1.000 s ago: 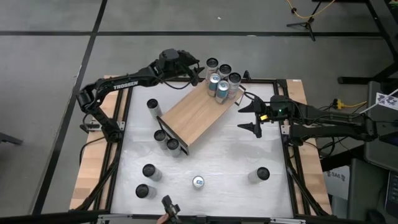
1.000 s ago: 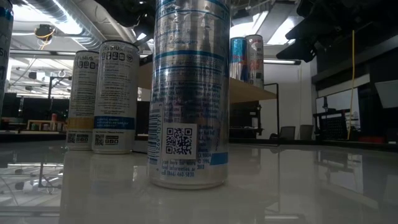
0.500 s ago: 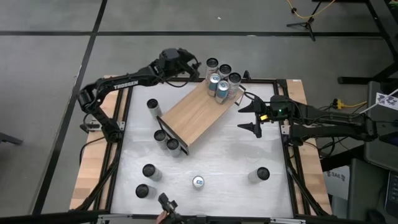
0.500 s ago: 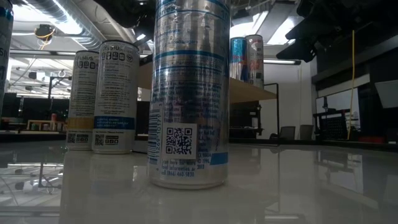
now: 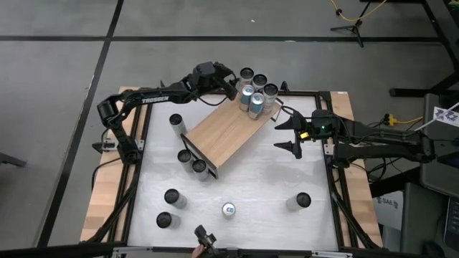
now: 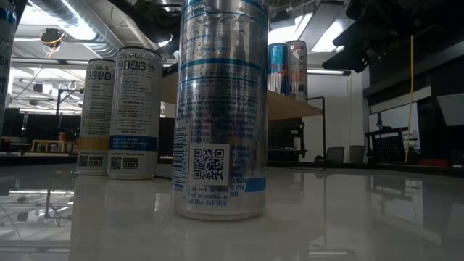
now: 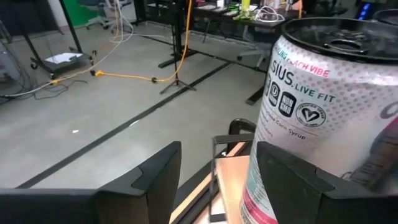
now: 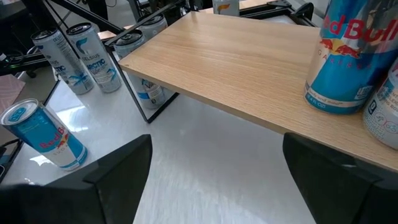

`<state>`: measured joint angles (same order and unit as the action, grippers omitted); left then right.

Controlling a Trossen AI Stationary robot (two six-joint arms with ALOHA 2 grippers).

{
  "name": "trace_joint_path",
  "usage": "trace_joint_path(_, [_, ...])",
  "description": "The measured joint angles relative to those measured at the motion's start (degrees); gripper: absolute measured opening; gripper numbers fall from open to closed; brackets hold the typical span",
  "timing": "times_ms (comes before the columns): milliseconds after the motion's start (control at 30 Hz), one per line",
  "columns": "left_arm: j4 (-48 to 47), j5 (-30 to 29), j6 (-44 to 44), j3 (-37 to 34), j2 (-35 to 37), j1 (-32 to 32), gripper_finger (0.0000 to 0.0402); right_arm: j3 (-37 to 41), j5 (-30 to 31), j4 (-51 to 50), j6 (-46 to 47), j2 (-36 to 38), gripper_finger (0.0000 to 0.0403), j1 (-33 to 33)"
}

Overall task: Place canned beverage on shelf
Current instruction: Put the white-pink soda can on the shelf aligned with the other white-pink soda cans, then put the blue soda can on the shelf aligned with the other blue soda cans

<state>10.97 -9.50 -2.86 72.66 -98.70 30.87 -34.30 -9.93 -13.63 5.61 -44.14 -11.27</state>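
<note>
1. Left tool: shifted right over the last second, now at the shelf's far end; its fingers are empty, beside a pink-speckled can standing on the board
2. Shelf: five cans already stand at its far end
3. Right tool: spread, empty, unmoved, waiting right of the shelf
4. Reading: delivery judged close; lowering and release are done

Floor: grey, crossed by dark tape lines. Yellow cable trailing over it; black stand legs nearby. Ceiling: exposed silver duct, bright strip lights. Office chairs along the far side.
</note>
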Motion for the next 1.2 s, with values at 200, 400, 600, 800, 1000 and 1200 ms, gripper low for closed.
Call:
trace_joint_path(200, [0.33, 0.09, -0.01, 0.0, 0.0, -0.19, 0.021, 0.0, 0.0, 0.0, 0.0, 0.0, 0.0356, 0.0])
trace_joint_path(400, [0.39, -0.08, 0.67, 0.0, 0.0, -0.18, 0.021, 0.0, 0.0, 0.01, 0.0, 0.0, 0.0356, 0.01])
trace_joint_path(600, [0.17, -0.19, 2.14, 0.0, 1.12, -0.02, 0.021, 0.0, 0.0, 0.0, 0.02, 0.0, 0.0356, 0.02])
trace_joint_path(800, [-2.12, -0.03, 2.11, 0.0, 5.91, -0.02, 0.021, 0.0, 0.0, -0.02, 0.02, 0.0, 0.0356, 0.02])
trace_joint_path(1000, [-9.72, 0.15, 2.05, 0.0, 12.59, -1.27, 0.021, 0.0, 0.02, 0.0, 0.0, 0.0, 0.0356, 0.02])
trace_joint_path(1200, [-18.35, 0.18, 1.95, 0.0, 19.34, -3.72, 0.021, 0.0, 0.0, -0.02, 0.0, 0.0, 0.0356, 0.02])
